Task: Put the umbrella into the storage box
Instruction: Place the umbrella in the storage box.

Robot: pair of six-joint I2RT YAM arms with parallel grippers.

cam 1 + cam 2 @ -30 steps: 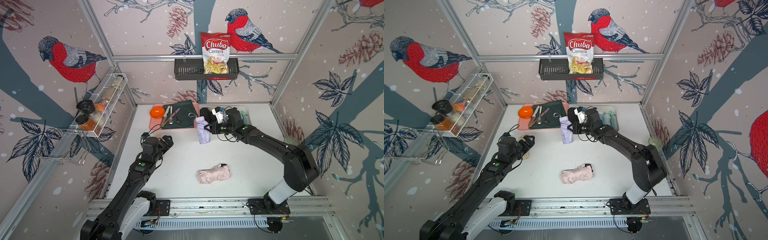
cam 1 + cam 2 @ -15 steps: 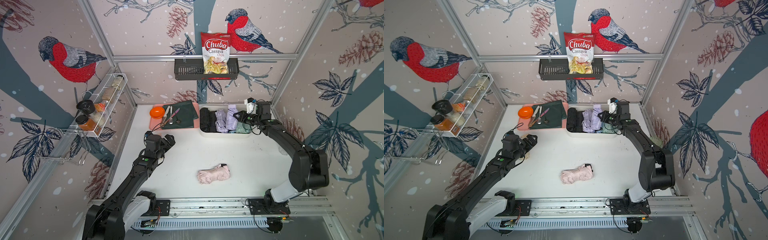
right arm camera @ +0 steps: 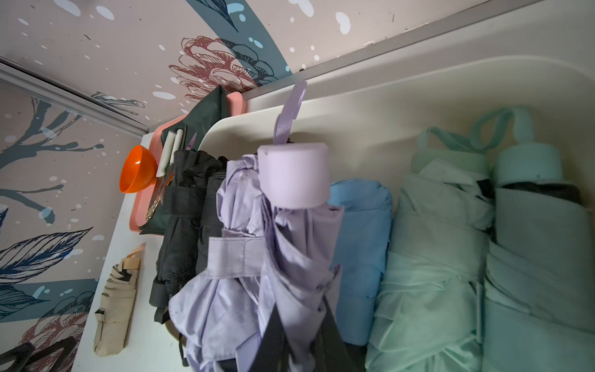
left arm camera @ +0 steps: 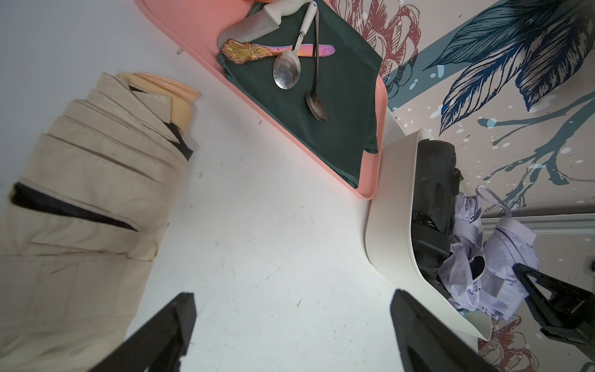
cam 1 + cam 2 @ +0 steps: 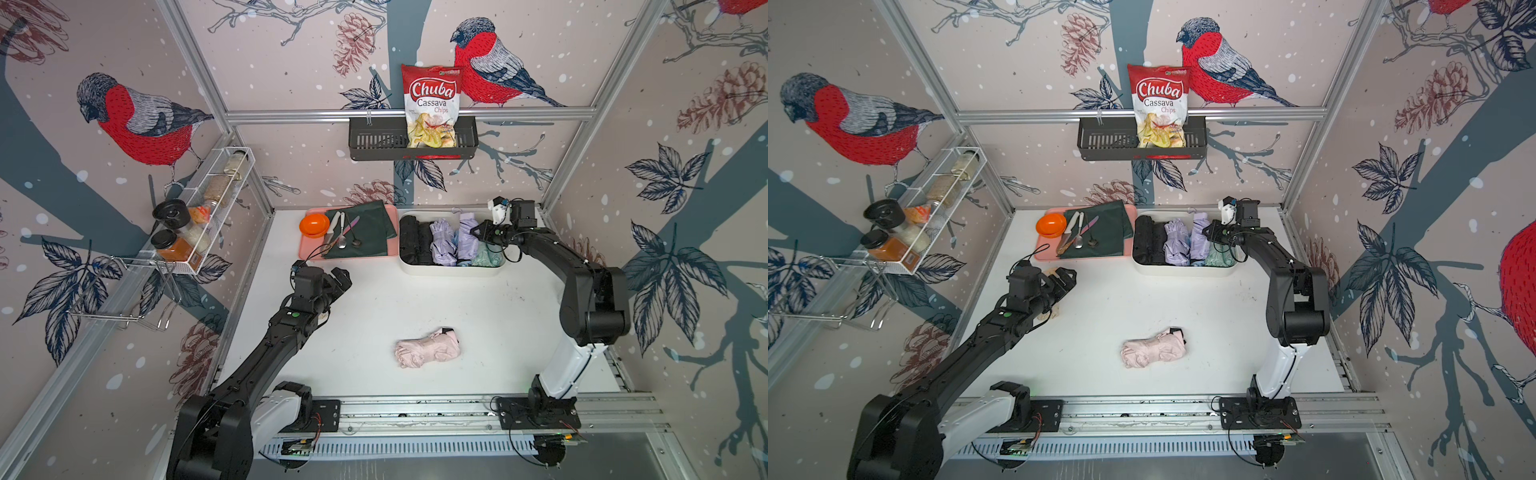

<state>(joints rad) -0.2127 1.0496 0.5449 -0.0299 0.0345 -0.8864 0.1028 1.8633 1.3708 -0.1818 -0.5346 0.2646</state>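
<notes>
Holding lilac umbrella [image 3: 299, 257] by its folded canopy in right fingers [image 3: 273, 348], clamped tight on the cloth, cap end pointing at the far wall of box [image 3: 386, 122]. Placing it among the others lying in the box, between a second lilac one [image 3: 225, 267] and a blue one [image 3: 360, 257]; not managing to tell whether resting on them or hanging just above. Judging it light, with a stiff core under soft, slippery cloth, so taking it mid-bundle by a fold of the canopy, rather than by the strap. Holding left fingers [image 4: 161, 331] wide apart, empty, over bare desk [image 4: 273, 257] beside beige umbrella [image 4: 83, 199]. Getting the grip itself closest from the right wrist view. Getting the beige one close only from the left wrist view, with both top views hiding most of it under the left arm. Finding pink umbrella [image 5: 428, 349], alone mid-desk, in both top views only.
</notes>
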